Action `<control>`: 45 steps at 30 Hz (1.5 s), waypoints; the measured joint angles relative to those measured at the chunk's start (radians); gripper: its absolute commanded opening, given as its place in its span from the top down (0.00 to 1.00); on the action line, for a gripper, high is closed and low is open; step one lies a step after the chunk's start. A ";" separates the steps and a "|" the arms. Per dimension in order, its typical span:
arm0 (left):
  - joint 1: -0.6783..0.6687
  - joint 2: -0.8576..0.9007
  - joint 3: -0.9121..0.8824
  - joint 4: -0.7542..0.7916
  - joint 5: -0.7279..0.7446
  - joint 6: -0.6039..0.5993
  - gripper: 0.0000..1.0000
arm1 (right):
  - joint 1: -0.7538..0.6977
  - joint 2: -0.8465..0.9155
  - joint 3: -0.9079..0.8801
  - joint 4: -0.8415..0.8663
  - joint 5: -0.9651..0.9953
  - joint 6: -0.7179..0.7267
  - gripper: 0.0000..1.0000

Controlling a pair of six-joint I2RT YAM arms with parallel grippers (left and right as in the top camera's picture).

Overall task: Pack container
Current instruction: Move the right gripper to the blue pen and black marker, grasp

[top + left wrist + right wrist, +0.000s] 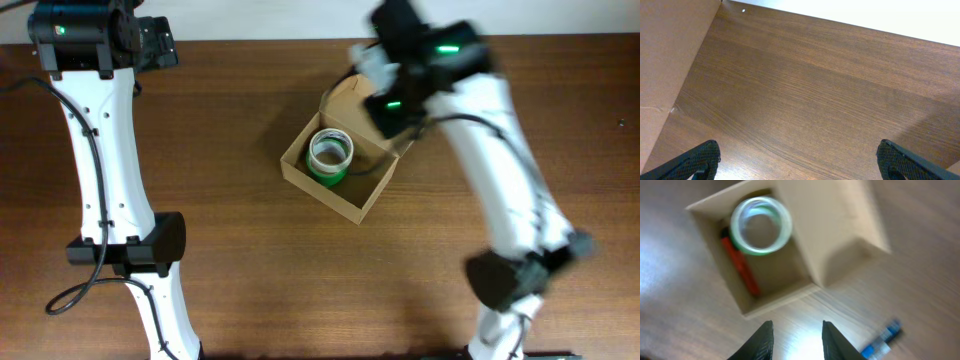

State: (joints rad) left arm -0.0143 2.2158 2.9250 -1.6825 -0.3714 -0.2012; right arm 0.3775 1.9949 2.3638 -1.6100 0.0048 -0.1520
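Note:
The container [366, 204] is a tan cardboard box at the table's middle, with its flap lid [344, 102] open toward the back. Inside it lie two stacked tape rolls, one green and one white, and a red marker, hidden in the overhead view. The right wrist view shows the box [771, 306], the rolls [761, 226], the marker [742, 268] and the lid [837, 227]. My right gripper [797, 341] is open and empty over bare table just beyond the box; in the overhead view it [368, 58] is blurred. My left gripper [797, 160] is wide open and empty, far left at the back [165, 45].
A small blue and white item [883, 336] lies on the table to the right of my right gripper. A tan flat surface [665, 55] fills the left of the left wrist view. The table is dark wood [240, 270].

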 measured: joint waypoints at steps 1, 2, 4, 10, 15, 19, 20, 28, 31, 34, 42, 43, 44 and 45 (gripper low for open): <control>0.000 0.000 0.000 0.000 0.000 0.000 0.00 | -0.038 -0.065 -0.035 0.017 0.005 0.008 0.64; 0.000 0.000 0.000 0.000 0.000 0.000 0.00 | -0.078 -0.135 -0.080 0.042 0.012 0.017 0.59; 0.000 0.000 0.000 0.000 0.000 0.000 0.00 | -0.185 -0.328 -0.195 0.100 0.038 0.040 0.48; 0.000 0.000 0.000 0.001 0.000 0.000 0.00 | -0.344 -0.897 -0.578 0.285 0.143 0.110 0.39; 0.000 0.000 0.000 0.000 0.000 0.000 0.00 | -0.393 -1.030 -0.838 0.323 0.203 0.214 0.39; 0.000 0.000 0.000 0.000 0.000 0.000 0.00 | -0.455 -0.769 -0.982 0.413 0.188 0.279 0.40; 0.000 0.000 0.000 0.001 0.000 0.000 0.00 | -0.466 -0.708 -0.988 0.434 0.177 0.285 0.40; 0.000 0.000 0.000 0.001 0.000 0.000 0.00 | -0.576 -0.285 -0.916 0.483 0.083 0.309 0.44; 0.000 0.000 0.000 0.000 0.000 0.000 0.00 | -0.601 -0.192 -0.878 0.484 0.047 0.304 0.44; 0.000 0.000 0.000 0.001 0.000 0.000 0.00 | -0.613 -0.130 -0.852 0.494 0.003 0.297 0.44; 0.000 0.000 0.000 0.001 0.000 0.000 0.00 | -0.621 -0.025 -0.842 0.502 -0.057 0.280 0.44; 0.000 0.000 0.000 0.001 0.000 0.000 0.00 | -0.623 -0.017 -0.842 0.502 -0.058 0.279 0.44; 0.000 0.000 0.000 0.001 0.000 0.000 0.00 | -0.627 -0.007 -0.842 0.502 -0.060 0.280 0.44; 0.000 0.000 0.000 0.001 0.000 0.000 0.00 | -0.632 0.005 -0.842 0.504 -0.060 0.279 0.44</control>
State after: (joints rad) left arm -0.0143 2.2154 2.9250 -1.6817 -0.3714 -0.2012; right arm -0.2543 1.9995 1.5223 -1.1057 -0.0551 0.1272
